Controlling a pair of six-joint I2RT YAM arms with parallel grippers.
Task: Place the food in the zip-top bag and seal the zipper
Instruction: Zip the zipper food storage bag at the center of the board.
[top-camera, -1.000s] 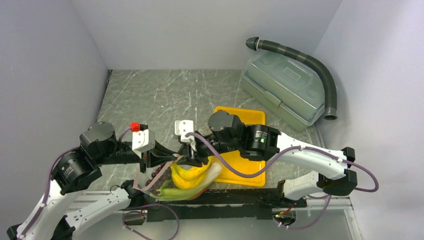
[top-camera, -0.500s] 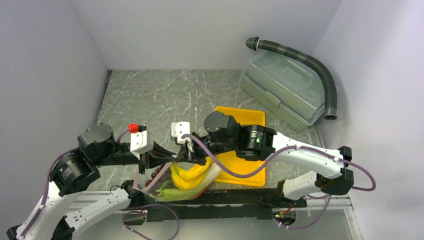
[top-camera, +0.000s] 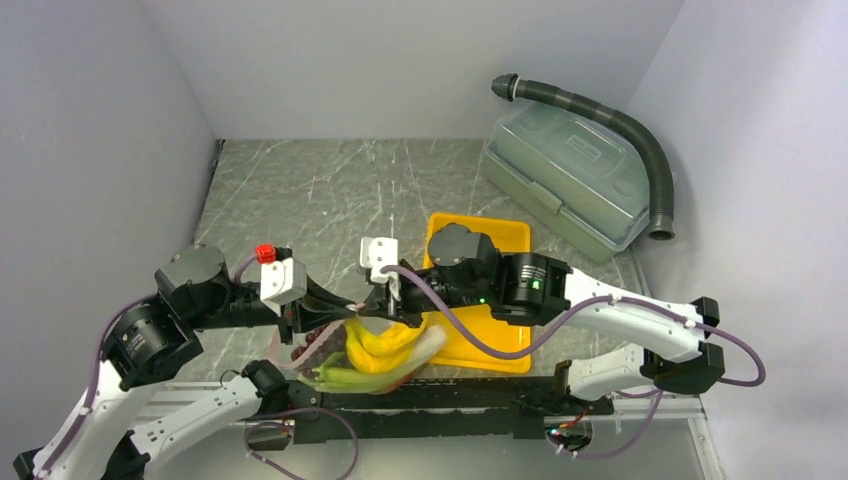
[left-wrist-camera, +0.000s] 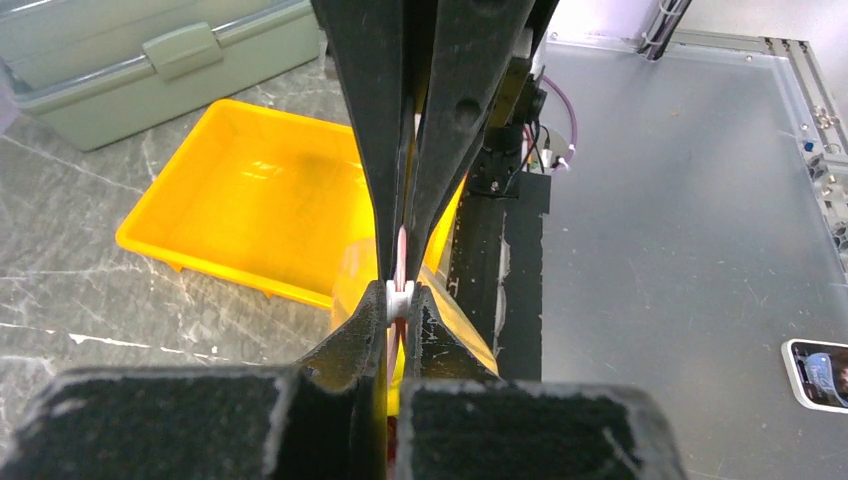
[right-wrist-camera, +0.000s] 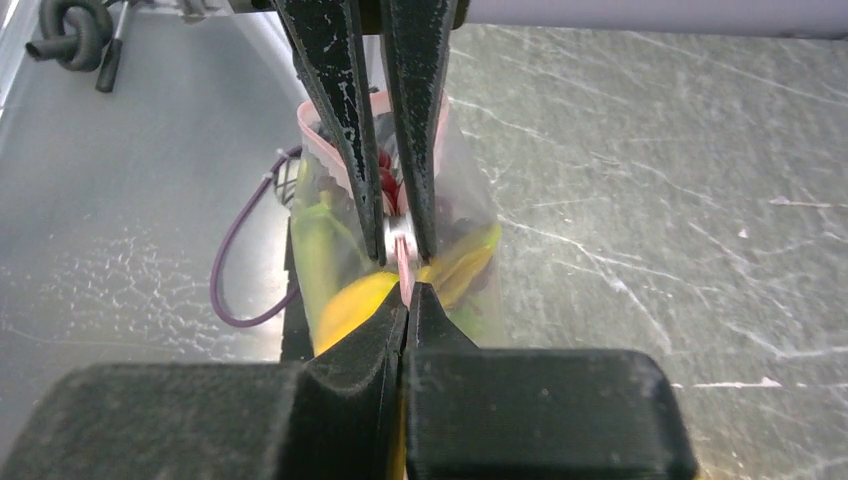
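The clear zip-top bag (right-wrist-camera: 470, 250) hangs between my two grippers near the table's front edge, with the food inside it. Yellow bananas (top-camera: 382, 340), green stalks (top-camera: 345, 380) and dark red grapes (right-wrist-camera: 385, 172) show through the plastic. My left gripper (left-wrist-camera: 400, 298) is shut on a small white slider (left-wrist-camera: 400, 296) on the pink zipper (left-wrist-camera: 402, 255). My right gripper (right-wrist-camera: 408, 290) faces it from the other side. It is shut on the zipper (right-wrist-camera: 403, 268) just beside the slider (right-wrist-camera: 401, 236). In the top view, the left gripper (top-camera: 342, 311) and right gripper (top-camera: 377, 312) nearly touch tip to tip.
The yellow tray (top-camera: 497, 236) lies right of the bag, under my right arm, and its inside shows bare (left-wrist-camera: 250, 190). A grey-green lidded box (top-camera: 570, 180) and a ribbed grey hose (top-camera: 640, 135) sit at the back right. A black rail (top-camera: 470, 395) runs along the front edge.
My right gripper has closed onto the pink zipper, and its wrist has shifted slightly to the right. The left gripper has kept its hold in the same place.
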